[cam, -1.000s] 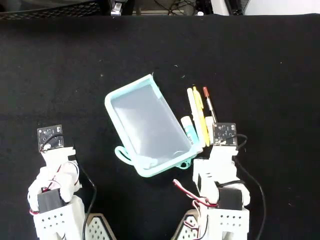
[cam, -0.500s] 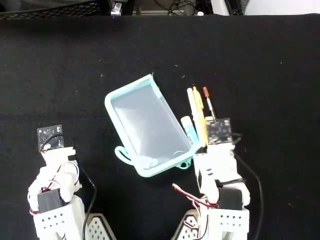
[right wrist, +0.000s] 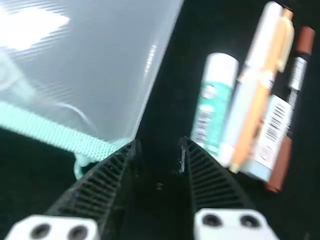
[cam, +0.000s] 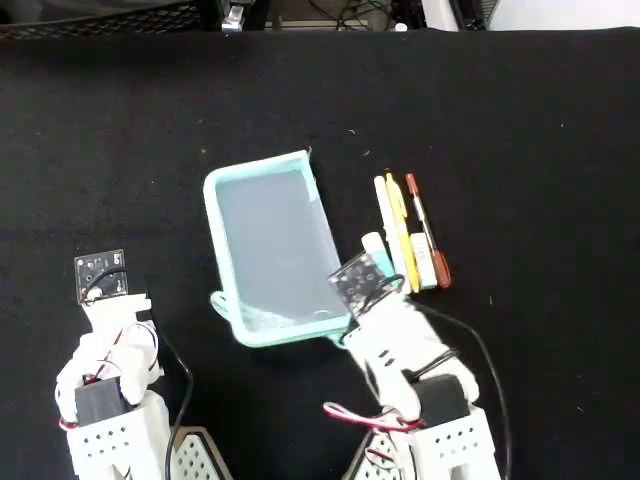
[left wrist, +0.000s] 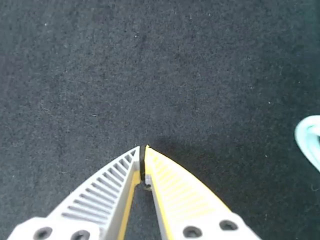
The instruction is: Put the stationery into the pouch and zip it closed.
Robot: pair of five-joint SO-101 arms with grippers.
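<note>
The teal pouch (cam: 270,245) with a clear face lies flat at mid-table. To its right lies the stationery in a tight row: a white glue stick (cam: 374,247), yellow and white pens (cam: 398,228) and a brown marker (cam: 425,232). My right gripper (right wrist: 157,145) is open a little over bare cloth, between the pouch (right wrist: 90,65) corner and the glue stick (right wrist: 212,100). One fingertip (right wrist: 131,147) touches the pouch's teal zipper edge (right wrist: 55,132). My left gripper (left wrist: 144,148) is shut and empty, low over the cloth at the near left (cam: 100,277).
The black cloth (cam: 520,130) covers the whole table. A sliver of the pouch's strap (left wrist: 307,137) shows at the edge of the left wrist view. Dark clutter lines the far table edge (cam: 240,15).
My right arm has swung left from beside the pens to the pouch's near right corner. The pouch has turned and slid left. The left arm has not moved.
</note>
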